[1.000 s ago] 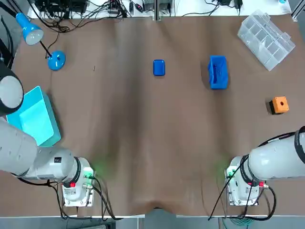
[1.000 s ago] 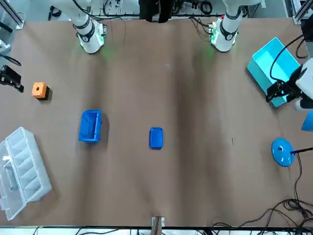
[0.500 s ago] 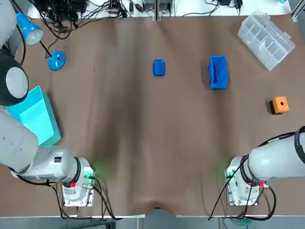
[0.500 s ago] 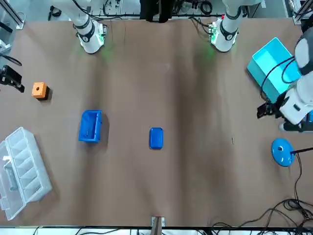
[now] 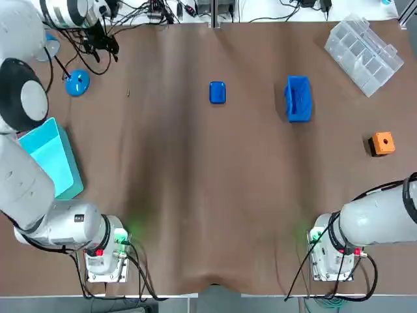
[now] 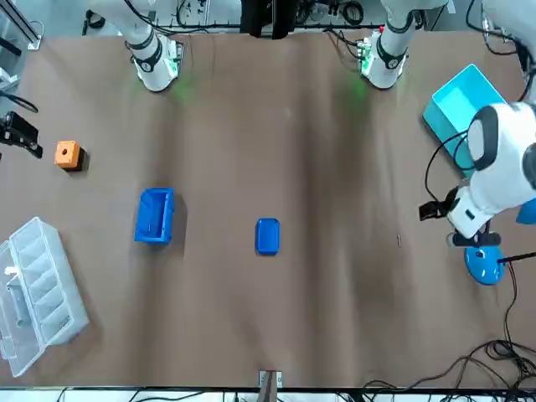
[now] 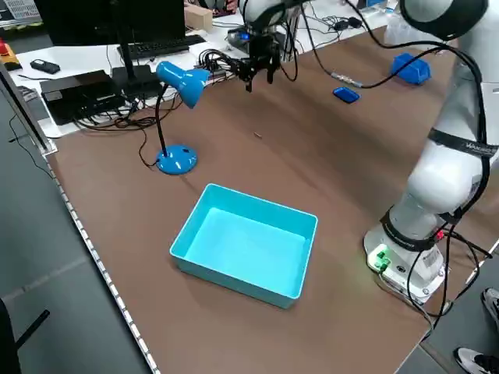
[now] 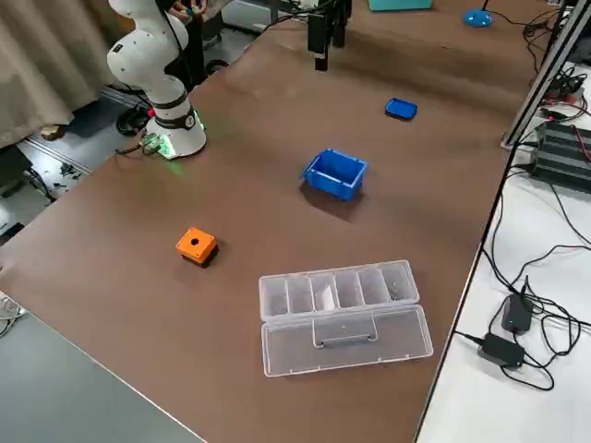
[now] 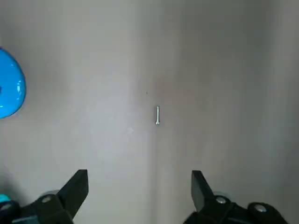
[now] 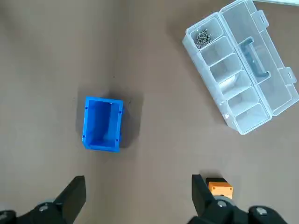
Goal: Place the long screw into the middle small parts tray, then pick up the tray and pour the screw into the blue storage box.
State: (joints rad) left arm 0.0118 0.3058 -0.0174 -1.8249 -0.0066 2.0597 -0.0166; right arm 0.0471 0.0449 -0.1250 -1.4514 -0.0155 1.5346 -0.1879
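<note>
The left hand, wide open and empty over the screw, could likely flick something so thin away

**Table**: the middle and near half are bare, open to approach from either side.

**Far row:** small blue tray and blue box stand well apart, with a clear lane between them.

**Screw**: bare surface all round. The nearest obstacle is the desk lamp, off to the robot's left.

**Left gripper**: fingers spread, hanging high near the lamp's head.

**Left edge:** teal bin.

**Right edge:** clear organizer and orange block, apart from each other.
</note>
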